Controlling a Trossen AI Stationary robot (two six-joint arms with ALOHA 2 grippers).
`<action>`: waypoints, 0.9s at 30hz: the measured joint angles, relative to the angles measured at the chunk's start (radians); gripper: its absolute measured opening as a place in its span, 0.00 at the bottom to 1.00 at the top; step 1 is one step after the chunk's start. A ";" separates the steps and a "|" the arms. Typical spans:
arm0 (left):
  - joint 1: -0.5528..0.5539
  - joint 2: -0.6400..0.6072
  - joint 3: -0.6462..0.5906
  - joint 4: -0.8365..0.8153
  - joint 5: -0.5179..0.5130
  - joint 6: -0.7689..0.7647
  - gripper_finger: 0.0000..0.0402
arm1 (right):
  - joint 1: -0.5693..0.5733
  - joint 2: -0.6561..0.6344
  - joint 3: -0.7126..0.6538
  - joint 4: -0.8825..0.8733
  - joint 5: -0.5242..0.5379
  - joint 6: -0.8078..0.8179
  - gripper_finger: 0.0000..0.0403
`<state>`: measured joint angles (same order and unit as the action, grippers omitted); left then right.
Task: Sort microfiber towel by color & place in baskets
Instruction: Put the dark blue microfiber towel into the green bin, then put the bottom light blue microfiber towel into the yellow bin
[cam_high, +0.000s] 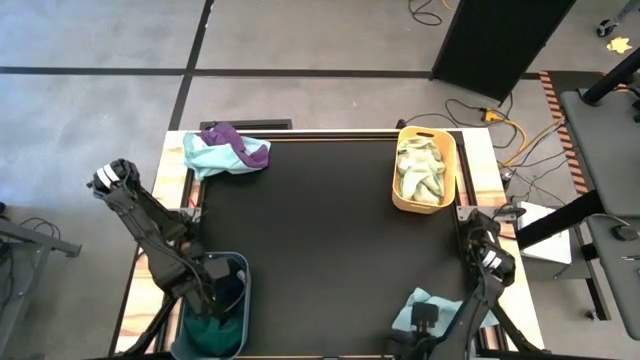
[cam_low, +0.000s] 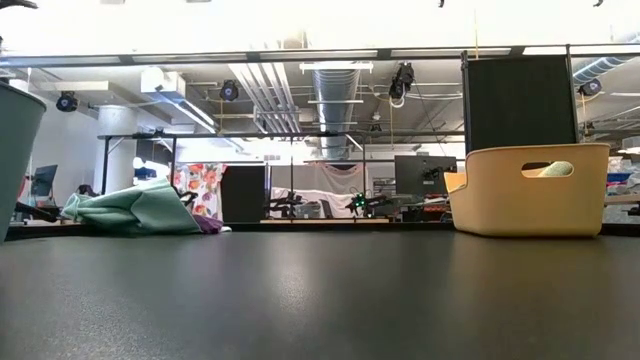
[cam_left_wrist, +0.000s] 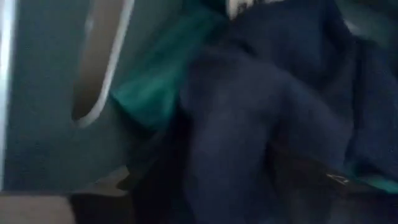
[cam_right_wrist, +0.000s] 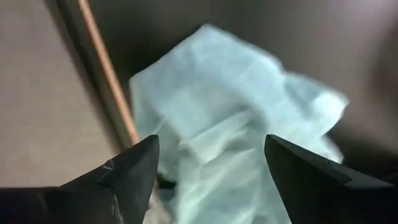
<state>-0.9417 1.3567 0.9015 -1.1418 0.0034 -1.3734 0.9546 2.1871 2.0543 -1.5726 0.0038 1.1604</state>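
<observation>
The black worktop (cam_high: 320, 240) is largely bare through its middle, and the things are kept to its corners and edges. At the near right edge a pale aqua microfiber towel (cam_high: 425, 303) is seen lying crumpled, close to the worktop's wooden rim; the right gripper (cam_right_wrist: 211, 158) is poised just above it with its fingers (cam_right_wrist: 134, 165) spread wide on either side of the cloth, nothing being held. At the near left corner the left gripper (cam_high: 222, 290) is lowered into a grey-blue basket (cam_high: 243, 262), where dark green and navy towels (cam_left_wrist: 261, 112) are seen close before it; whether its fingers are open or closed cannot be told. At the far left corner a heap of an aqua and a purple towel (cam_high: 228, 148) is left on the worktop. At the far right a yellow basket (cam_high: 447, 170) is filled with pale green towels (cam_high: 420, 170)
</observation>
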 joint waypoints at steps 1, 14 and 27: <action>0.000 0.000 0.020 -0.008 0.015 0.012 0.63 | -0.003 -0.006 -0.011 0.001 0.022 -0.032 0.70; 0.004 -0.002 0.331 -0.081 -0.013 0.062 0.70 | -0.076 -0.020 -0.324 0.278 -0.033 -0.429 0.53; 0.011 -0.020 0.717 -0.431 -0.735 0.129 0.67 | -0.177 -0.182 -0.379 0.161 0.224 -0.435 0.03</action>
<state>-0.9308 1.3372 1.6187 -1.5727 -0.7314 -1.2446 0.7772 2.0050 1.6749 -1.4120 0.2276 0.7254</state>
